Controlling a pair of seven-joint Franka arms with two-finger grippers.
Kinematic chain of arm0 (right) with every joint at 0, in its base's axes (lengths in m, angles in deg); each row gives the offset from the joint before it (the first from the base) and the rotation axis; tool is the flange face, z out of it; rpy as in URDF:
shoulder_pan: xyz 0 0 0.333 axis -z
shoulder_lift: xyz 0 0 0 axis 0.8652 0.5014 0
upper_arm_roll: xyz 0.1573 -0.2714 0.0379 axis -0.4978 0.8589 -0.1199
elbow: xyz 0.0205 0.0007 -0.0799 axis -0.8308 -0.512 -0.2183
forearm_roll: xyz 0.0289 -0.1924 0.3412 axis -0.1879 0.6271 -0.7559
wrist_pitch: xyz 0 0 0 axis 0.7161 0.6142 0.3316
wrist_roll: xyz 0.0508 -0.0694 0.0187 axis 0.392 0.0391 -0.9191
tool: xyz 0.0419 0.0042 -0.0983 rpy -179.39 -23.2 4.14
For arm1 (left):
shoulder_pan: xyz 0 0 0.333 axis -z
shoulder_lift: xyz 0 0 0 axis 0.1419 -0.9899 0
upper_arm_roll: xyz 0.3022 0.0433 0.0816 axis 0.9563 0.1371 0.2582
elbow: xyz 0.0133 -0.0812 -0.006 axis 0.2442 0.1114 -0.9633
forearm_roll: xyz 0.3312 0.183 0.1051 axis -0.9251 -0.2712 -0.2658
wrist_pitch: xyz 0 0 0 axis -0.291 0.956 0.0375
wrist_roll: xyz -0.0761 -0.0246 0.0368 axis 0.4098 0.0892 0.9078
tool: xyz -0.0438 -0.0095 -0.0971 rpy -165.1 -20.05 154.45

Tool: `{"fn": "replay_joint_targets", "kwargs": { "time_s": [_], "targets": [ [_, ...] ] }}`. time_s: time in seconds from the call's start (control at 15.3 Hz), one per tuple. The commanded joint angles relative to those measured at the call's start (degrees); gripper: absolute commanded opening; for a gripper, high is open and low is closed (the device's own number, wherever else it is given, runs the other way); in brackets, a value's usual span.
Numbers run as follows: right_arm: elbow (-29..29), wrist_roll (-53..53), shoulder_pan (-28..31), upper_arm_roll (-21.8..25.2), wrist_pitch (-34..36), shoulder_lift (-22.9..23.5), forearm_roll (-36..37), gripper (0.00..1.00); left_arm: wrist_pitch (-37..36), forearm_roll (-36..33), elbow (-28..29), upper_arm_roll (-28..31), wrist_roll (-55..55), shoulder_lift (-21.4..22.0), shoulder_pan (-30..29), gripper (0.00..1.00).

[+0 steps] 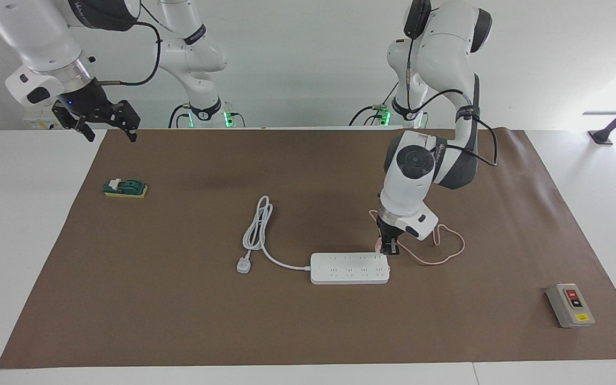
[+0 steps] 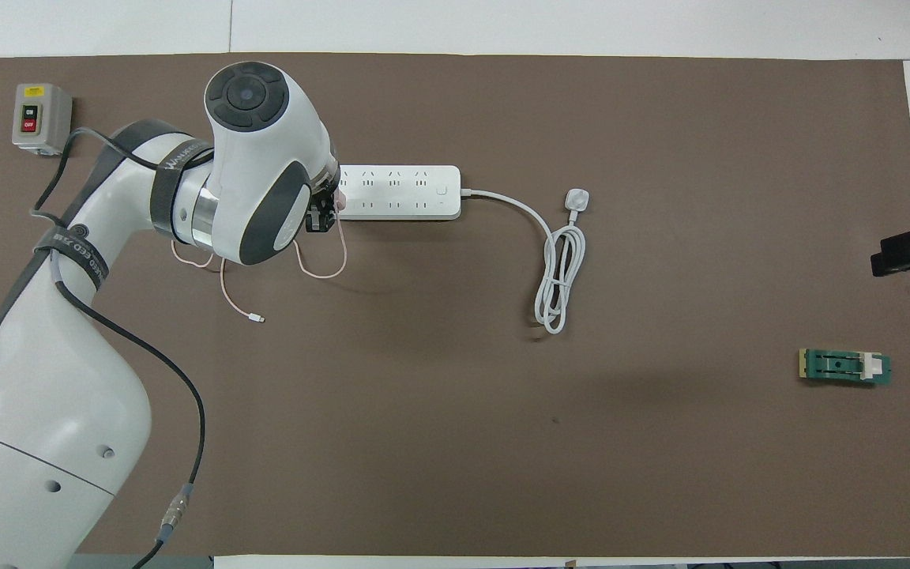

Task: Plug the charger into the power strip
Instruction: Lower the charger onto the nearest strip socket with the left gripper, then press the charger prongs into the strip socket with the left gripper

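The white power strip (image 1: 349,268) lies flat in the middle of the brown mat; it also shows in the overhead view (image 2: 398,192). Its thick white cord (image 1: 257,230) coils toward the robots and ends in a white three-pin plug (image 1: 243,264). My left gripper (image 1: 386,245) is shut on the pale-pink charger (image 1: 378,244), just above the strip's end toward the left arm's side. In the overhead view the left gripper (image 2: 325,212) is mostly hidden under the arm. The thin pink cable (image 1: 441,251) loops on the mat beside it. My right gripper (image 1: 109,128) waits raised over the mat's edge.
A grey box with red and black buttons (image 1: 570,305) sits on the mat toward the left arm's end, farther from the robots. A green and yellow block (image 1: 125,188) lies toward the right arm's end. The brown mat (image 1: 179,299) covers most of the white table.
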Motion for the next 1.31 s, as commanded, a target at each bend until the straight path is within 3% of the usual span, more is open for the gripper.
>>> {"fn": "replay_joint_targets", "kwargs": {
  "time_s": [0.0, 1.24],
  "targets": [
    [-1.04, 0.9, 0.43, -0.6, 0.4, -1.14, -1.09, 1.0, -2.05, -2.4, -3.91, 0.37, 2.27, -2.75, 1.36, 0.0],
    [-1.04, 0.81, 0.43, -0.51, 0.49, -1.14, -1.0, 1.0, -1.44, -4.24, -1.89, 0.28, 2.36, -3.45, 1.54, 0.0]
  ]
}}
